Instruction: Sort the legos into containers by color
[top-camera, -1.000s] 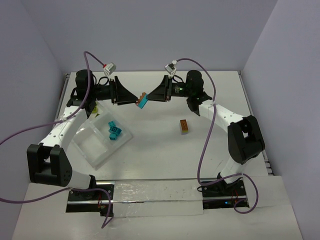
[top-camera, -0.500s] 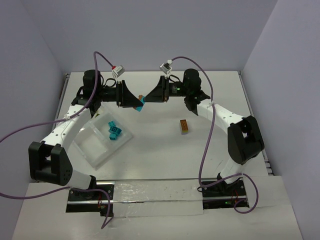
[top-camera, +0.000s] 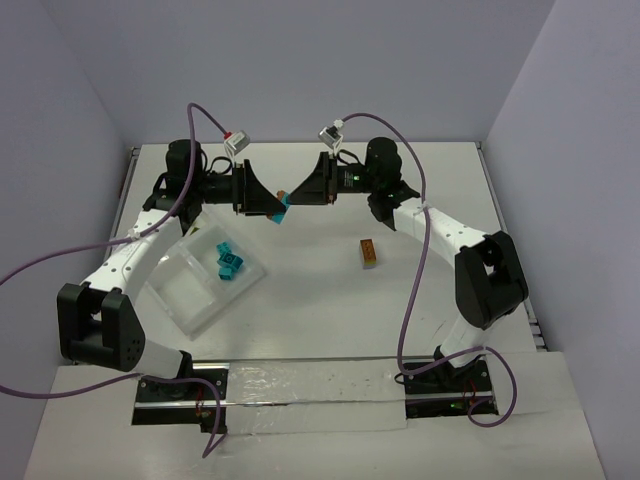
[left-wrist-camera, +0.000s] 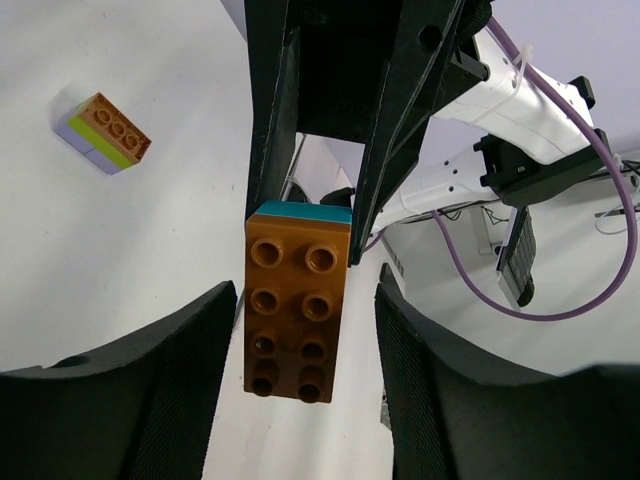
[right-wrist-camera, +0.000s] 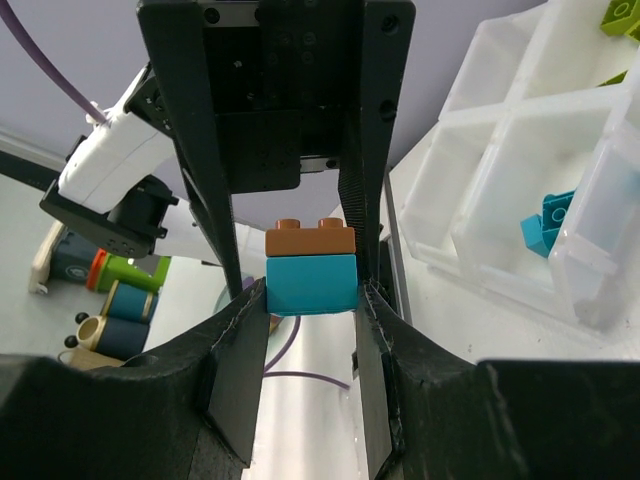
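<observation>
A two-brick lego stack, teal (right-wrist-camera: 311, 283) under orange (right-wrist-camera: 310, 238), hangs in the air over the back of the table (top-camera: 280, 206). My right gripper (right-wrist-camera: 311, 300) is shut on the teal brick. My left gripper (left-wrist-camera: 305, 300) faces it, open, its fingers (left-wrist-camera: 190, 360) on either side of the orange brick (left-wrist-camera: 295, 315) with a gap on each side. Another stack of orange, lime green and purple (top-camera: 369, 253) lies on the table. The clear tray (top-camera: 185, 290) of containers holds teal bricks (top-camera: 228, 262) in one compartment.
A lime green brick (right-wrist-camera: 620, 15) lies in a far compartment of the tray (right-wrist-camera: 520, 200). Purple cables arc above both arms. The table's back edge meets the wall just behind the grippers.
My left gripper has moved right until its fingers flank the orange brick. My right gripper has shifted slightly left, still holding the stack. Nothing has visibly moved in the last half second.
</observation>
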